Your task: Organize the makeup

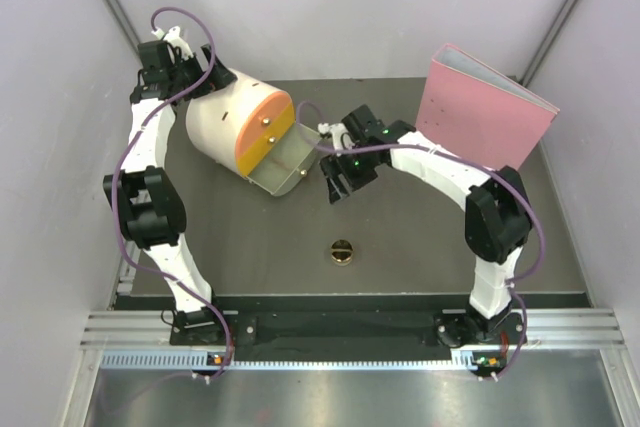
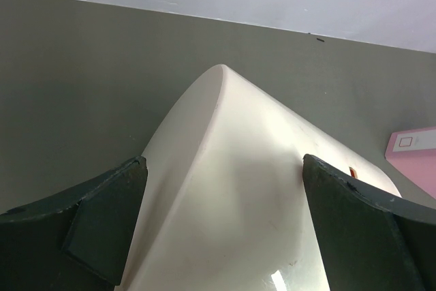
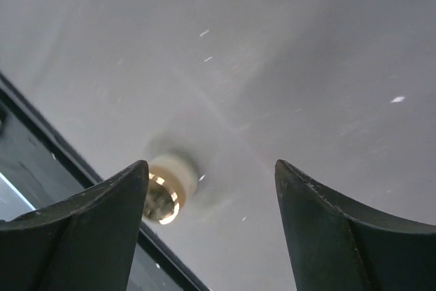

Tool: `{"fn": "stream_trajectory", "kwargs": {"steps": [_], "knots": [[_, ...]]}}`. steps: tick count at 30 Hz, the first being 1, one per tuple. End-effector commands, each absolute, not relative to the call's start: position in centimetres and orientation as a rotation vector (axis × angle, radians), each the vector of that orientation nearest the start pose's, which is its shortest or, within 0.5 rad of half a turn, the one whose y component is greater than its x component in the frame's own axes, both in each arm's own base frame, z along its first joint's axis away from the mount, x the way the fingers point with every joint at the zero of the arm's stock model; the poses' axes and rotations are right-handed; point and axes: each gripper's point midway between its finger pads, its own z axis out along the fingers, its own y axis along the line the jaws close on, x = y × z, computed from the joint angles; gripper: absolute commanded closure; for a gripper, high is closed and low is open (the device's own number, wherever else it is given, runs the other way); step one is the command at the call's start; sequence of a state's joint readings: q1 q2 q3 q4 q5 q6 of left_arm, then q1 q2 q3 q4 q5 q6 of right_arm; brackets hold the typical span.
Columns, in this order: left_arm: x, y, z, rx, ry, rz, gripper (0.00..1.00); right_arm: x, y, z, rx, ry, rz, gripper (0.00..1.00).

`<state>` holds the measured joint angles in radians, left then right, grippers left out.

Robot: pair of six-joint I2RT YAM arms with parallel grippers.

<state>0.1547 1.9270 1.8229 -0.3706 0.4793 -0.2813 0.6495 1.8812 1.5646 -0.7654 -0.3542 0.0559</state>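
The round gold compact [image 1: 342, 250] lies alone on the dark table, near the front middle. It also shows in the right wrist view [image 3: 163, 194], just beside the right gripper's fingertip on the left of the picture. My right gripper [image 1: 335, 187] [image 3: 211, 189] is open and empty, hovering right of the open drawer and well behind the compact. My left gripper [image 1: 215, 72] [image 2: 225, 189] is open, its fingers either side of the back of the cream drawer box [image 1: 232, 119] [image 2: 231, 168]. I cannot tell whether they touch it. The lipstick cases and peach bottles are out of view.
The box's lower drawer [image 1: 285, 165] is pulled out toward the right; its contents cannot be made out. A pink binder [image 1: 490, 112] [image 2: 415, 158] stands open at the back right. A black rail [image 1: 350, 327] runs along the table's near edge.
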Motion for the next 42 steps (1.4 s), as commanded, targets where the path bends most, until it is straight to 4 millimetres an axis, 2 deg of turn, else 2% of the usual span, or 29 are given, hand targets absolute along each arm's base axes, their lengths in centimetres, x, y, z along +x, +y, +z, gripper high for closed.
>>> {"fn": "stream_trajectory", "kwargs": {"steps": [1,7,13,20,28,33,36,37,39,40,42], "knots": [[52.4,-1.2,20.5,-0.169,2.221,-0.565,0.01,26.1,30.4,13.2,-1.164,2.494,0.535,0.25],[52.4,-1.2,20.1,-0.164,2.228,-0.565,0.01,21.9,31.1,12.1,-1.339,2.476,0.492,0.24],[52.4,-1.3,19.4,-0.161,2.243,-0.567,0.01,19.4,30.8,10.6,-1.449,2.478,0.456,0.23],[52.4,-1.5,18.8,-0.153,2.257,-0.573,0.01,18.5,31.5,8.1,-1.472,2.482,0.477,0.23],[52.6,-1.3,18.9,-0.15,2.259,-0.564,0.01,18.3,33.4,7.5,-1.544,2.451,0.504,0.23],[52.6,-1.2,19.0,-0.151,2.259,-0.558,0.01,17.9,33.3,6.4,-1.595,2.474,0.497,0.23],[52.6,-1.3,19.0,-0.149,2.258,-0.559,0.01,18.0,33.5,6.3,-1.592,2.473,0.499,0.3],[52.6,-1.3,19.0,-0.149,2.259,-0.559,0.01,18.0,33.5,6.0,-1.593,2.484,0.488,0.42],[52.6,-1.3,19.2,-0.147,2.256,-0.557,0.01,18.1,33.5,6.0,-1.595,2.491,0.48,0.58],[52.6,-1.3,19.3,-0.148,2.254,-0.556,0.01,18.2,33.4,5.7,-1.596,2.499,0.465,0.73],[52.7,-1.3,19.3,-0.147,2.252,-0.557,0.01,18.6,33.4,5.8,-1.592,2.498,0.441,0.83]]}}
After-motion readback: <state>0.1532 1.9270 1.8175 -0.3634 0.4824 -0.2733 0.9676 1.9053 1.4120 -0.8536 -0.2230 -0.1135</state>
